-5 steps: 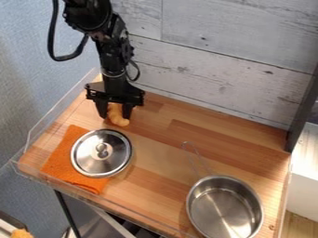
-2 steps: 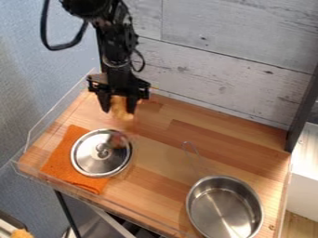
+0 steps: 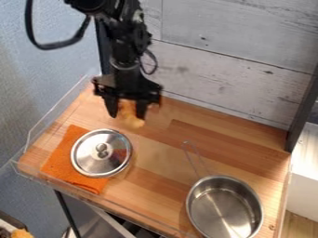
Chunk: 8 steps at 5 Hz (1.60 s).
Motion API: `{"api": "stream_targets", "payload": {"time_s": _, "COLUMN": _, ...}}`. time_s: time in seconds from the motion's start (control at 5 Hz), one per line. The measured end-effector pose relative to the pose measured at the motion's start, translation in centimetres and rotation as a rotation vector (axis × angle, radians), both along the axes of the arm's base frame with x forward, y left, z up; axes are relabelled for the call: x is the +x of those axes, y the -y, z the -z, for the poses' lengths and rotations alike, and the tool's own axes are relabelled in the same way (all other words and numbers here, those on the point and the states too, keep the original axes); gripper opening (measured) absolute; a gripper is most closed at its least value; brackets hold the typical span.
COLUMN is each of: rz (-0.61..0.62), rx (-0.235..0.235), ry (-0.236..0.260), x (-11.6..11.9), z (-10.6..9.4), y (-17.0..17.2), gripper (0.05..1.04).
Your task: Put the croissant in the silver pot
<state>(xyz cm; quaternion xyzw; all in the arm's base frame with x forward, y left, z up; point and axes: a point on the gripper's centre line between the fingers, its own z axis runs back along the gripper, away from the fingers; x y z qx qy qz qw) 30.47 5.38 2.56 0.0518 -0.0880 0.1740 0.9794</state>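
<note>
Fingers (image 3: 112, 107) pinch the croissant (image 3: 131, 120); best carry it high over the silver pot (image 3: 225, 209), centre it, then lower gently before releasing.

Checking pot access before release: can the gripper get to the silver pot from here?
Probably yes: the gripper, holding the croissant, has open space toward the silver pot, which is uncovered; the lid sits off to the side.

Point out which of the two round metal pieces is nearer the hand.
The lid, with a knob on top, lying partly on the orange cloth. The silver pot, open and knobless, is farther off.
</note>
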Motion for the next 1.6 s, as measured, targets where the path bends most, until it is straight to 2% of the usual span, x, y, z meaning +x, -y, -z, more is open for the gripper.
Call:
{"api": "stream_targets", "payload": {"time_s": 0.2, "rz": 0.029, "rx": 0.012, "ry": 0.033, "x": -0.8, "z": -1.3, "y": 3.2, "gripper": 0.656}}
{"api": "stream_targets", "payload": {"time_s": 0.4, "rz": 0.053, "rx": -0.041, "ry": 0.070, "x": -1.6, "z": -2.6, "y": 5.5, "gripper": 0.656}}
{"api": "stream_targets", "payload": {"time_s": 0.6, "rz": 0.133, "rx": -0.053, "ry": 0.062, "x": -2.5, "z": -2.1, "y": 8.8, "gripper": 0.656}}
{"api": "stream_targets", "payload": {"time_s": 0.8, "rz": 0.197, "rx": -0.049, "ry": 0.057, "x": -3.5, "z": -1.5, "y": 11.4, "gripper": 0.656}}
{"api": "stream_targets", "payload": {"time_s": 1.0, "rz": 0.262, "rx": -0.053, "ry": 0.024, "x": -4.5, "z": 0.0, "y": 13.1, "gripper": 0.656}}
{"api": "stream_targets", "payload": {"time_s": 1.2, "rz": 0.320, "rx": -0.063, "ry": 0.014, "x": -4.9, "z": 1.0, "y": 14.6, "gripper": 0.656}}
{"api": "stream_targets", "payload": {"time_s": 1.4, "rz": 0.374, "rx": -0.134, "ry": -0.022, "x": -5.3, "z": 3.0, "y": 15.7, "gripper": 0.656}}
{"api": "stream_targets", "payload": {"time_s": 1.6, "rz": 0.390, "rx": -0.119, "ry": -0.052, "x": -5.4, "z": 4.4, "y": 15.6, "gripper": 0.656}}
